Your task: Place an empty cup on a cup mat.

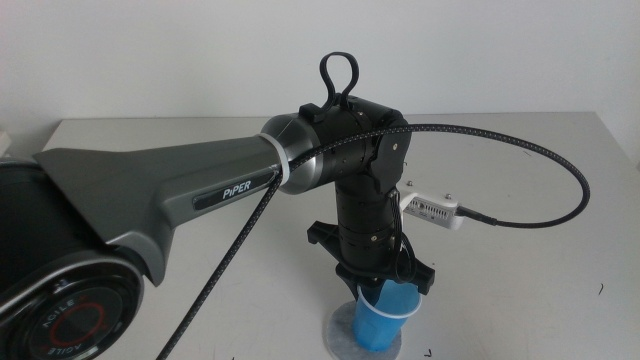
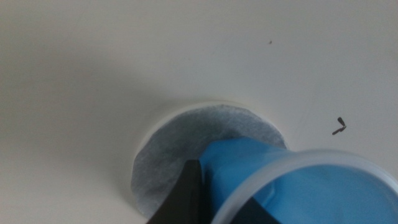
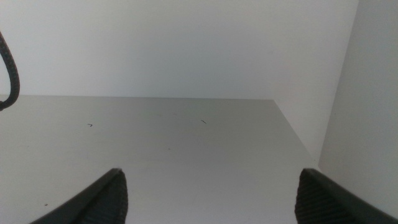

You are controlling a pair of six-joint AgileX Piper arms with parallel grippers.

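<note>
The blue cup with its white rim hangs tilted in my left gripper, which points down near the table's front edge and is shut on the cup's upper wall. Right under the cup lies the round speckled grey cup mat; the cup's base is over the mat, and I cannot tell whether it touches. In the left wrist view one dark fingertip presses the cup above the cup mat; the other jaw is hidden. My right gripper waits open over bare table, out of the middle view.
A small white box with a black braided cable is mounted on the left arm's wrist. The left arm's bulky grey link fills the left side. A small dark mark is beside the mat.
</note>
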